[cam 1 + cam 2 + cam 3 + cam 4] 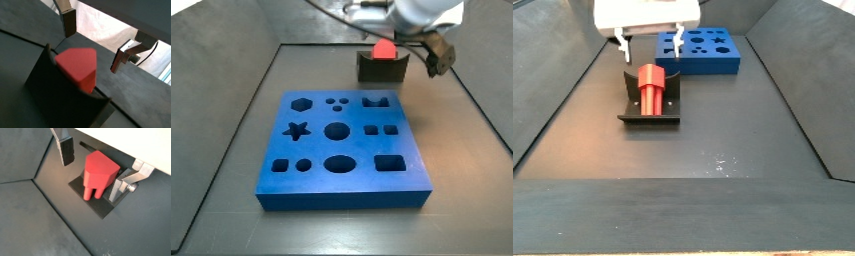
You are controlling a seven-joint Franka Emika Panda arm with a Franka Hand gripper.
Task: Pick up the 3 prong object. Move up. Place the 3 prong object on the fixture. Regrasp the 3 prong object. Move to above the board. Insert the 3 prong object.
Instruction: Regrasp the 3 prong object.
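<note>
The red-orange 3 prong object (pixel 100 172) rests on the dark fixture (pixel 100 204), prongs pointing down along its face. It also shows in a wrist view (pixel 80 66) and in both side views (pixel 382 48) (pixel 651 88). My gripper (pixel 92 170) is open and holds nothing. Its fingers (pixel 65 150) stand on either side of the object's upper end, with a clear gap on one side and the other finger close to the object. In a side view the gripper (pixel 648 45) hangs just above the object. The blue board (pixel 342 140) lies apart from the fixture (pixel 381 69).
The board (pixel 707 50) with its several shaped cutouts lies beyond the fixture (pixel 648 112) in a side view. Dark sloping walls (pixel 567 90) enclose the grey floor on both sides.
</note>
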